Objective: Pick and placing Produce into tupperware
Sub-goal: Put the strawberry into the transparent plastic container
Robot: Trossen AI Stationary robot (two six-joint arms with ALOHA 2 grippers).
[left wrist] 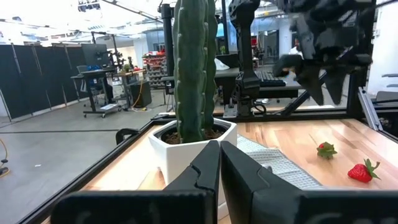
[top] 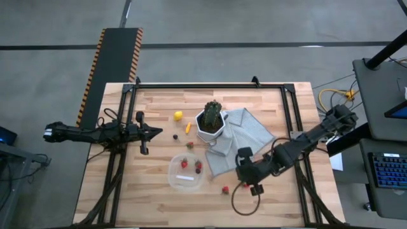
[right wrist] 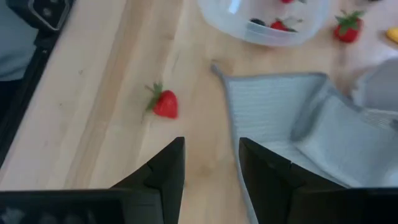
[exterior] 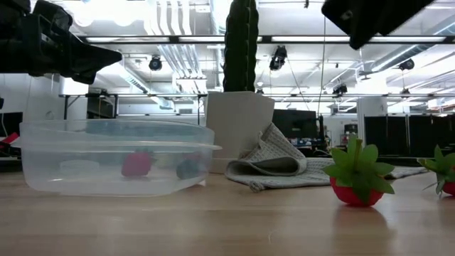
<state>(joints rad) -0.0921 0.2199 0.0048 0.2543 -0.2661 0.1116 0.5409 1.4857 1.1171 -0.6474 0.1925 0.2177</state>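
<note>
The clear tupperware sits near the table's front and holds two strawberries and a dark berry; it also shows in the low view. Two strawberries lie on the wood to its right. A lemon, an orange piece, a dark berry and a strawberry lie behind it. My right gripper is open and empty, above the table beside the loose strawberry. My left gripper is shut and empty at the table's left edge.
A green cactus in a white faceted pot stands at the table's middle on a grey cloth that spreads to the right, under my right arm. A black cable loop hangs from my right arm.
</note>
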